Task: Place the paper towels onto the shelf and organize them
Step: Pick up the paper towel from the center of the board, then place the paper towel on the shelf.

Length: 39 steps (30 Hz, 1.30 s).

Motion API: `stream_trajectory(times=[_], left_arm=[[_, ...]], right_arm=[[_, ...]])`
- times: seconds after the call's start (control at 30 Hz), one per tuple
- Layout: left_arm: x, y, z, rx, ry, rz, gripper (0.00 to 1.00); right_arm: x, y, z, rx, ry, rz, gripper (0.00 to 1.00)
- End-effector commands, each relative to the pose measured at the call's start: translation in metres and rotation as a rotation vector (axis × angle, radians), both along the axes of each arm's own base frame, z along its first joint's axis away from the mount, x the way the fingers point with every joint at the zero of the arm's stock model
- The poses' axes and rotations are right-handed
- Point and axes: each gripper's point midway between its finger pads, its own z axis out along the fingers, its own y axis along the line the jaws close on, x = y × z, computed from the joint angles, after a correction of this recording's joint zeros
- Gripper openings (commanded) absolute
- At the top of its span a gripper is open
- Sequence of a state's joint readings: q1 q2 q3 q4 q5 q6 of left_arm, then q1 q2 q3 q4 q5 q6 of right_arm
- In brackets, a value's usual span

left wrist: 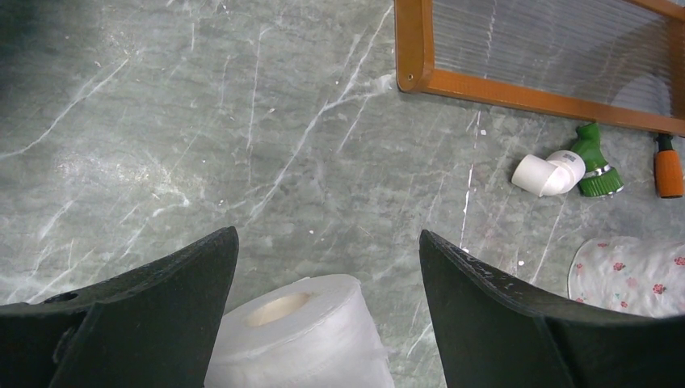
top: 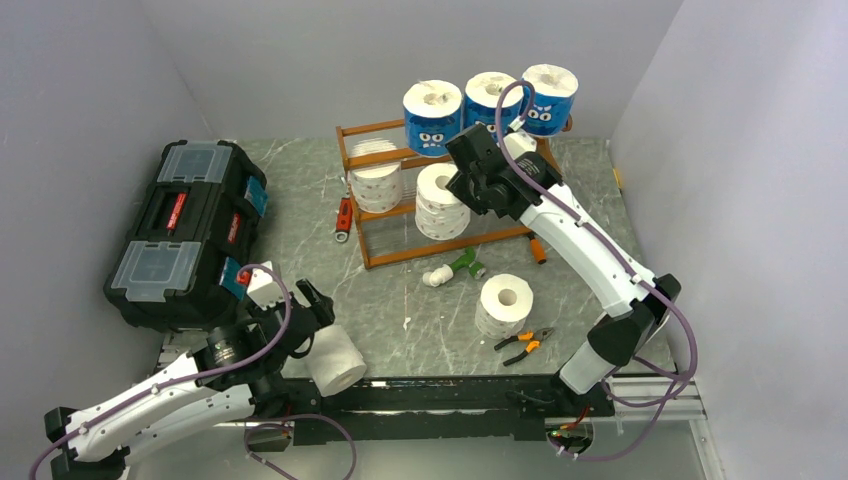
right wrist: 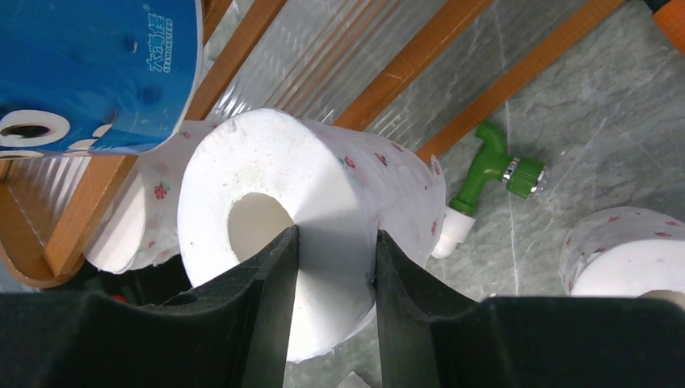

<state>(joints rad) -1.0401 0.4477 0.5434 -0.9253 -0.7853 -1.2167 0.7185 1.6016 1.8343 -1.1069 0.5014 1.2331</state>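
The shelf (top: 390,130) stands at the back centre. Three blue paper towels (top: 432,117) sit along its top tier. A white roll (top: 377,180) sits on a lower tier at the left. My right gripper (top: 466,188) is shut on another white floral roll (right wrist: 323,170) beside it. One finger is in the core and the other is outside the wall. I cannot tell whether this roll rests on the slats. My left gripper (left wrist: 327,234) is open, with a plain white roll (left wrist: 299,339) lying below it, untouched. One more white roll (top: 505,303) stands on the table.
A black toolbox (top: 185,230) fills the left side. A green-and-white tool (top: 452,270) and an orange-handled tool (top: 537,250) lie in front of the shelf. A red tool (top: 343,217) lies left of it. Pliers (top: 525,343) lie near the front right.
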Motion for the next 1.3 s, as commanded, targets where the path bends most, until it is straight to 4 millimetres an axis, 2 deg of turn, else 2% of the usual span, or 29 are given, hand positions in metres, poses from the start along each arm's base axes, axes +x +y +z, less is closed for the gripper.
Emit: stream_trajectory(times=[0.0,0.33,0.7,1.27], left_arm=[[0.002,-0.002,0.009,-0.021,-0.015,0.009,0.88],[0.002,-0.003,0.007,-0.027,-0.012,0.008,0.88],[0.002,-0.003,0.006,-0.032,-0.013,0.007,0.88],[0.0,-0.003,0.003,-0.039,-0.006,0.006,0.88]], right_arm=[[0.009,-0.01,0.04,0.015,-0.124,-0.033,0.0],[0.023,-0.001,0.035,-0.015,-0.127,-0.029,0.0],[0.022,0.001,0.023,-0.017,-0.101,-0.025,0.0],[0.04,0.008,0.015,-0.007,-0.115,-0.061,0.0]])
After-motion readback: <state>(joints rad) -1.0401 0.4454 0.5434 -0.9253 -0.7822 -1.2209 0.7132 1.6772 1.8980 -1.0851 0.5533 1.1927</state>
